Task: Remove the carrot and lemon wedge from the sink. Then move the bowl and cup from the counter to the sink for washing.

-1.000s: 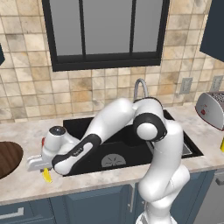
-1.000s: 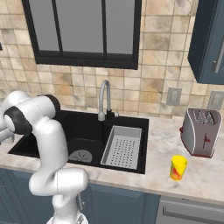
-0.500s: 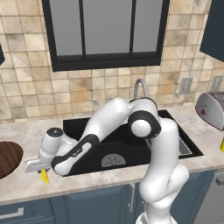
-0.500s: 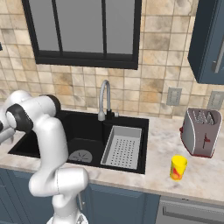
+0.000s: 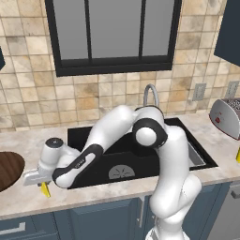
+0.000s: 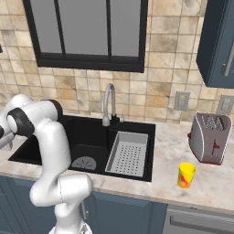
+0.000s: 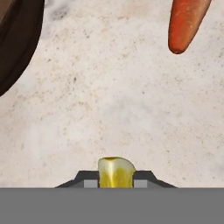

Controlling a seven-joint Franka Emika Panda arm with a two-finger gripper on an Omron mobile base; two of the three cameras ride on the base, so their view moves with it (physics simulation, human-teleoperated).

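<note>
My gripper (image 5: 41, 182) hangs low over the beige counter (image 5: 28, 197) just left of the sink (image 5: 140, 161), shut on the lemon wedge (image 5: 45, 189). In the hand view the yellow lemon wedge (image 7: 116, 172) sits pinched between the dark fingertips of my gripper (image 7: 116, 181), close above the stone. The orange carrot (image 7: 186, 22) lies on the counter beyond it, and the dark brown bowl (image 7: 17, 39) curves in at the upper left. The bowl (image 5: 7, 168) rests at the counter's left end. The yellow cup (image 6: 186, 175) stands right of the sink (image 6: 87, 137).
A silver faucet (image 6: 109, 103) rises behind the basin, and a grey perforated tray (image 6: 129, 153) lies in its right half. A toaster (image 6: 210, 137) stands on the right counter by the wall. My arm's elbow (image 5: 150, 133) arches over the sink.
The elbow has swung a little to the left, and the gripper has sunk slightly toward the counter with the lemon wedge still in it.
</note>
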